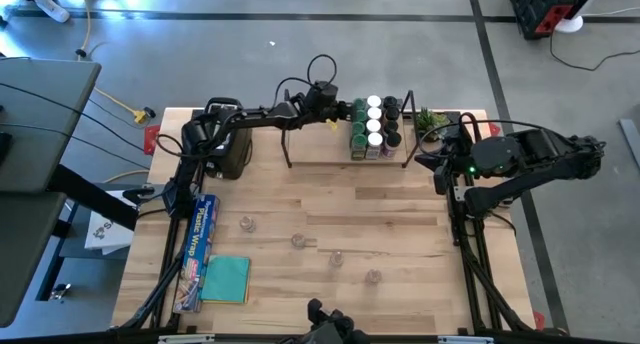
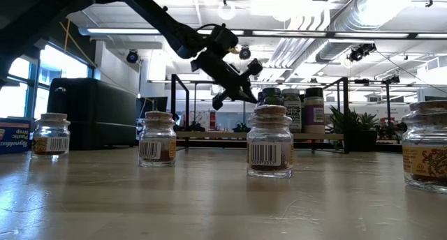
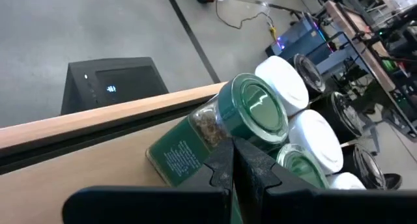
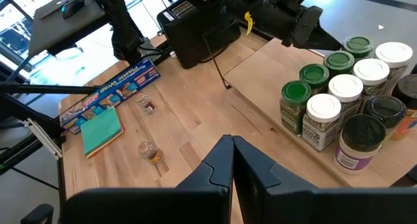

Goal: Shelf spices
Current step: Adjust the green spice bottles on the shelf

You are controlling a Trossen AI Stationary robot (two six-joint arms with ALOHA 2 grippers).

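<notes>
Over the shelf: left gripper [image 1: 335, 112] hung above the shelf [image 1: 320, 149], just beside the cluster of jars [image 1: 375, 129] at its plant-side end.
Left fingers: clenched together with nothing between them; in the left wrist view they pointed down at a green-lidded jar [image 3: 221, 129] without gripping it.
Right gripper: parked beside the shelf's plant-side end, near the plant [image 1: 432, 119], over the counter [image 1: 400, 214]; its fingers [image 4: 225, 162] were clenched and empty.
Step in hand: judged a nudging of shelved jars into line, the left arm at the shelf with no load, most jars shelved.
Jars on shelf: packed in rows, touching or nearly so, green, white and dark lids, all at the end away from the toaster [image 1: 225, 144].
Jars left: four small clear jars [image 1: 297, 242] stood on the counter in a loose line, well apart from the shelf, near the foil box [image 1: 195, 249] and green cloth [image 1: 228, 279].
Axis: every jar seen stood upright, long axis vertical, lid up; in the low view three of the counter jars [image 2: 269, 142] showed barcode labels facing the camera.
Next move: likely calls for opening the fingers, travelling from the shelf to a counter jar, and closing around its body below the lid so it stays upright.
Risk: judged that the crowded rows leave little room to set a jar down without nudging neighbours.
</notes>
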